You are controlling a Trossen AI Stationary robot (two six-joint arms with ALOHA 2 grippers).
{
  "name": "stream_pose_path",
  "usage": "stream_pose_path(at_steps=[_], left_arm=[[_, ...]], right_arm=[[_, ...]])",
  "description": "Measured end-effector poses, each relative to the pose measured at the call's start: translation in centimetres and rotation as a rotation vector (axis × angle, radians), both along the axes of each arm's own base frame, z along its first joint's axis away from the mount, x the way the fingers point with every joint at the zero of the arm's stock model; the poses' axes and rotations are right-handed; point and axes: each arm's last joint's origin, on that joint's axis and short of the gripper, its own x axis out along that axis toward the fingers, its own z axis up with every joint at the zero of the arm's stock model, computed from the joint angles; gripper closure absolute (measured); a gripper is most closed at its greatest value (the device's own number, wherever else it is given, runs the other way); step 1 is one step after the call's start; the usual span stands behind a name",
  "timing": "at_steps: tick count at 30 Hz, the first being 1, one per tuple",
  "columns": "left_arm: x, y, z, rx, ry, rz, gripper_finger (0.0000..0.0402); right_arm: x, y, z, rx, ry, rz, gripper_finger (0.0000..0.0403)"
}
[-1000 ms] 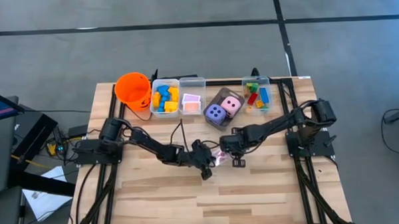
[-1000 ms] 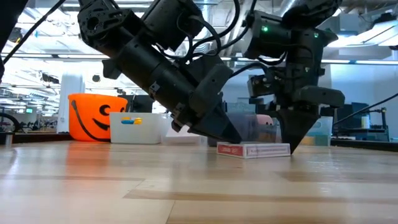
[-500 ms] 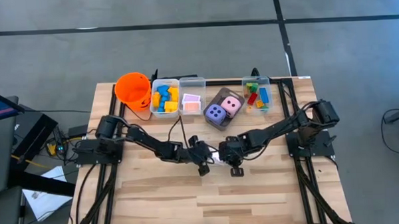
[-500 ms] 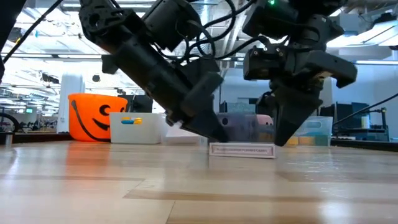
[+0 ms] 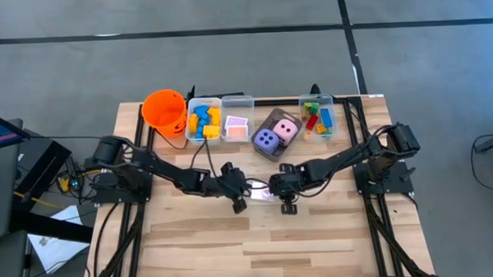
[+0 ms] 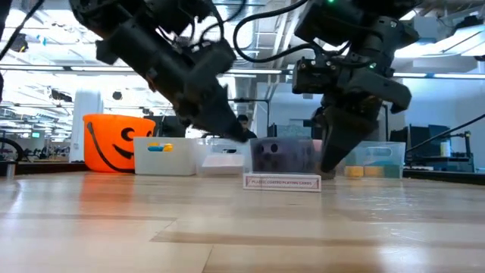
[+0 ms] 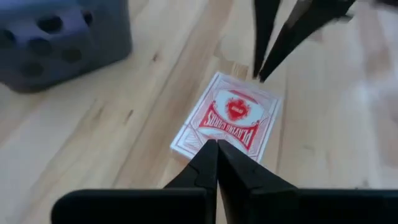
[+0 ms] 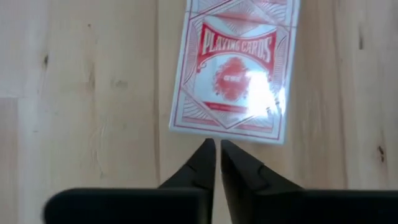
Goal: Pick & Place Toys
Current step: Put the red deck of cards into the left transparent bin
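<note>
The left claw (image 5: pixel 238 206) is closed on nothing, its tips low over the wooden table (image 5: pixel 193 247) at one end of a red-and-white box of playing cards (image 5: pixel 261 192); in the left wrist view the pinched fingers (image 7: pixel 214 165) point at the box's (image 7: pixel 229 122) near edge. The right claw (image 5: pixel 287 208) is closed too and empty, at the opposite end of the same box, so the box lies flat on the table between the two claws; from the right wrist its fingers (image 8: pixel 214 163) sit just at the box's (image 8: pixel 236 68) edge, and whether they touch it cannot be told. In the low view the box (image 6: pixel 282 181) rests flat on the boards with the right claw (image 6: pixel 327 163) beside it. Beyond the claws, along the far edge of the table, stands a row of containers: an orange bucket (image 5: pixel 164 110), a clear bin of blue and yellow blocks (image 5: pixel 203 121), a bin of pink-and-white cards (image 5: pixel 237 126), a tray with a purple die (image 5: pixel 266 140) and a pink die (image 5: pixel 286 130), and a bin of mixed coloured blocks (image 5: pixel 317 117).
</note>
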Motion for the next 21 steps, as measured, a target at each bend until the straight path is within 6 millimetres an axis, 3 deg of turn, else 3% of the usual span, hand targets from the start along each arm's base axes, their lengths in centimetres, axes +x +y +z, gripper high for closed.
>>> stream_pose_path(at_steps=[9,12,17,21], left_arm=[[-3.9,0.8,3.0,-0.015,-0.093,0.001,0.0401],[-5.5,1.1,3.5,-0.010,-0.117,0.015,0.0401],[-7.7,1.6,4.1,-0.005,-0.178,0.046,0.0401],[-8.9,1.9,4.2,-0.011,-0.233,0.066,0.0401]], right_arm=[[-0.3,-0.3,0.0,-0.011,0.029,0.004,0.0283],[-0.8,-0.1,0.8,-0.013,0.033,0.015,0.0244],[-3.3,0.1,3.6,-0.006,-0.070,0.033,0.0198],[-6.9,-0.5,5.3,-0.056,-0.257,-0.008,0.0187]])
